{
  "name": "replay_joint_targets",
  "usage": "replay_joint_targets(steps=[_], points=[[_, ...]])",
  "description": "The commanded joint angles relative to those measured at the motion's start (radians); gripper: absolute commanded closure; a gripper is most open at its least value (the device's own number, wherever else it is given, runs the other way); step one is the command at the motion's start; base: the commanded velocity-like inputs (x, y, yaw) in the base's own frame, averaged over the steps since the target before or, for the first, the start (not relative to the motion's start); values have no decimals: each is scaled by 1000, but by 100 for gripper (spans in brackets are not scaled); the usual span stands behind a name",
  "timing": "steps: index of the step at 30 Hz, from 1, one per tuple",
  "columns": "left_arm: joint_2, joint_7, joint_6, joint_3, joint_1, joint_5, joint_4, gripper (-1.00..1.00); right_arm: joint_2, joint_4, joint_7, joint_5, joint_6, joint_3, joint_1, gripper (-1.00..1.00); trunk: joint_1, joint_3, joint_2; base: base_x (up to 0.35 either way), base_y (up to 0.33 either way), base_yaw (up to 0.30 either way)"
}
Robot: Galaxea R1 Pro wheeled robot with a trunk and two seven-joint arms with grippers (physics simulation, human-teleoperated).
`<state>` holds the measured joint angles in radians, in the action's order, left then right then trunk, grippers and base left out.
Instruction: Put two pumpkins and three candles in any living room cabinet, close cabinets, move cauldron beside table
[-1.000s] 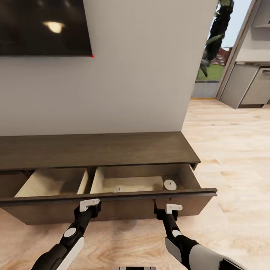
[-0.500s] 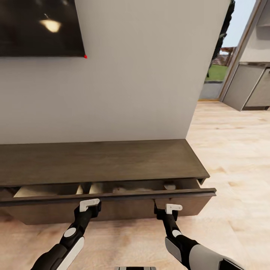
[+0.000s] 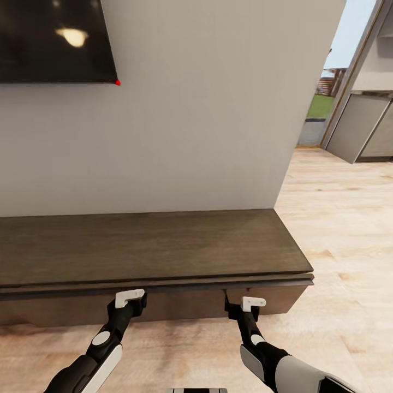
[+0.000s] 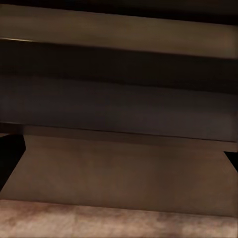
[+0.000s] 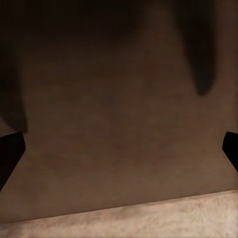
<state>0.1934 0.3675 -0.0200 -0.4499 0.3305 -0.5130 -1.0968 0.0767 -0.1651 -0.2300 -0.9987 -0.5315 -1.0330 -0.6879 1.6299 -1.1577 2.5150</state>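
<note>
The long dark brown cabinet [image 3: 153,245] stands against the wall in the head view. Its wide drawer front [image 3: 185,304] sits almost flush under the top, with only a thin dark gap along it. My left gripper [image 3: 130,297] and my right gripper [image 3: 252,302] both rest against that front, one left of centre and one right. Each wrist view looks close at the brown drawer panel [image 4: 119,168] [image 5: 119,124], with the dark fingertips far apart at the edges, so both grippers are open and hold nothing. The pumpkins and candles are hidden. The cauldron and the table are out of view.
A black TV [image 3: 54,41] hangs on the white wall above the cabinet. Pale wood floor [image 3: 349,245] spreads to the right of the cabinet's end. Grey kitchen cupboards [image 3: 365,128] stand at the far right, beside a glass opening to the garden.
The drawer has slid from wide open to nearly shut, hiding its pale inside and a candle. The whole view has moved forward toward the wall, with both grippers staying on the drawer front.
</note>
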Motion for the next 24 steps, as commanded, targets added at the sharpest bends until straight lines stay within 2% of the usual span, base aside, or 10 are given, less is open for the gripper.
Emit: replay_joint_targets(steps=[1, 10, 17, 24], points=[[1, 8, -2, -4, 1, -6, -2, -100, 0, -1, -8, -2, -2, -8, -1, -100, 0, -1, 0, 2, 0, 0], [1, 8, -2, -4, 1, -5, -2, -100, 0, -1, -8, -2, -2, -8, -1, -100, 0, -1, 0, 7, 0, 0], [3, 9, -1, -4, 1, -4, -2, -100, 0, -1, -8, -2, -2, -8, -1, -100, 0, -1, 0, 150, 0, 0], [3, 8, -1, -4, 1, -4, -2, -100, 0, -1, -7, -2, -2, -8, -1, -100, 0, -1, 0, 27, 0, 0]])
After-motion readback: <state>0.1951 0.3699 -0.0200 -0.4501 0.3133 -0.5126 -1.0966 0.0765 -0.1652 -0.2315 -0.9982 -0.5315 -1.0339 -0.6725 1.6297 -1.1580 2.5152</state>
